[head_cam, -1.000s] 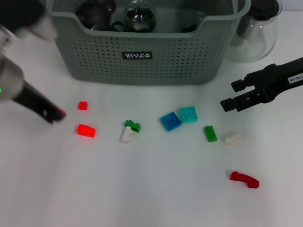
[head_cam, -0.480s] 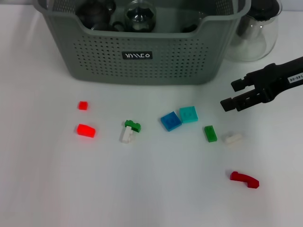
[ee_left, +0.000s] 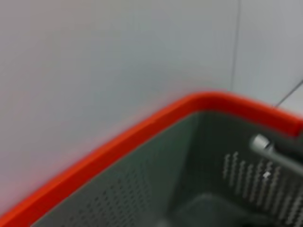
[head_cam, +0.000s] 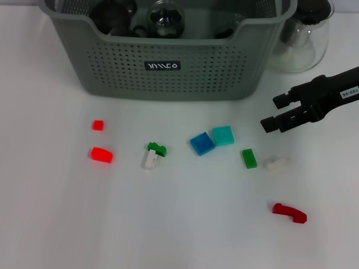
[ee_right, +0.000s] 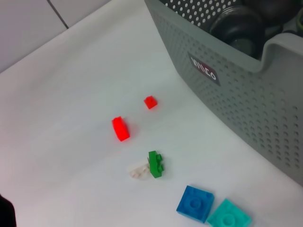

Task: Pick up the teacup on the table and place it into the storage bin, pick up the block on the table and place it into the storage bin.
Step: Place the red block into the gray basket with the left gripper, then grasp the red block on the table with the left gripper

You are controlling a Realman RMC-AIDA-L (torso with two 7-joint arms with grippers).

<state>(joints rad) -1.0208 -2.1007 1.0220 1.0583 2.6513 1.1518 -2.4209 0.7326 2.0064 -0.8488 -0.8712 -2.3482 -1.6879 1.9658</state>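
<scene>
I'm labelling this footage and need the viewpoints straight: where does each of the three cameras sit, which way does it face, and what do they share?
Head view: from the robot's head, looking down at the table, storage bin and scattered blocks; the right tool enters from the right, fingers apart.
Left wrist view: on the left arm, raised by the storage bin's corner, its rim tinted red; no own tool shows.
Right wrist view: on the right arm, looking across the blocks toward the bin; one own fingertip shows at the lower left edge.
Shared: head and right wrist both show the blue block.

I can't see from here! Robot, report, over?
Right hand open, hovering beside grey-green perforated plastic storage bin. Left hand out of view. Small plastic blocks on white table, untouched.
</scene>
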